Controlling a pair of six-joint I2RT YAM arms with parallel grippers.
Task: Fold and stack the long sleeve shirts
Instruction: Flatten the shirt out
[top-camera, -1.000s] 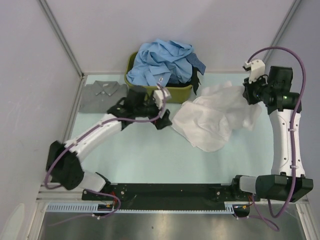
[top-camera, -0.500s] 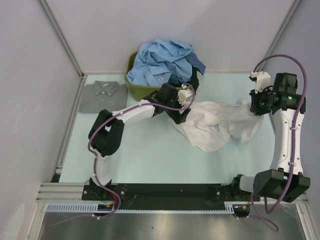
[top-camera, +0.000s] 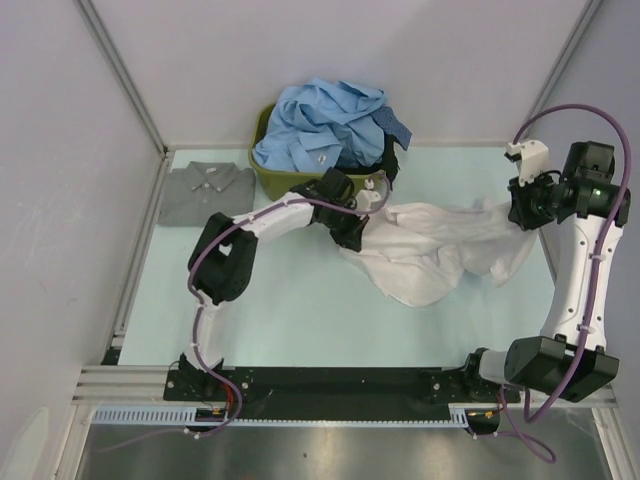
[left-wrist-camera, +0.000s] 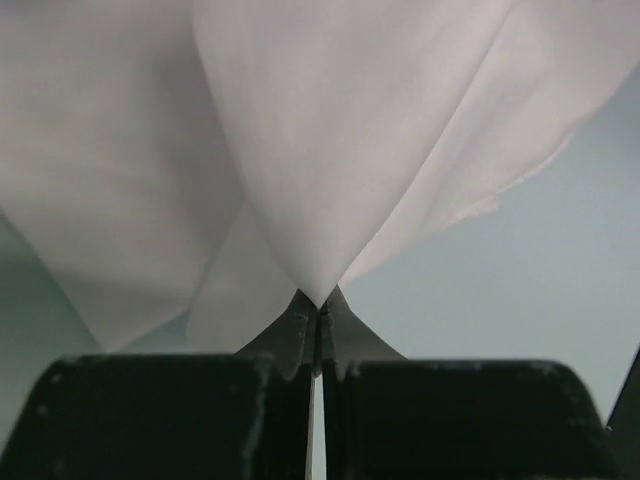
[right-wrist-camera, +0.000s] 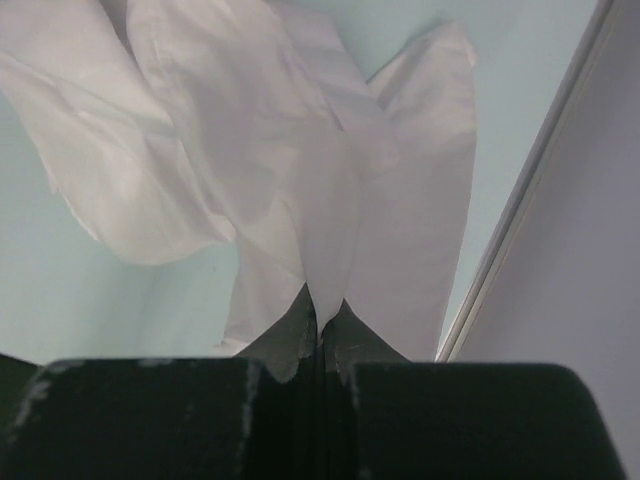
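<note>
1. White shirt (top-camera: 440, 255) sags unfolded right of centre, lifted at two ends.
2. Our left gripper (left-wrist-camera: 318, 312) is clenched on one end, our right gripper (right-wrist-camera: 322, 312) on the other.
3. We judge one grey shirt (top-camera: 205, 192), folded at upper left, done.
4. Blue shirts (top-camera: 320, 125) wait in the tub (top-camera: 300, 187), which crowds our left arm.

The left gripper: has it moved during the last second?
Yes. The left gripper, shut on the white cloth shirt, moved rightward, from the front middle of the olive-green plastic tub to its right corner.
</note>
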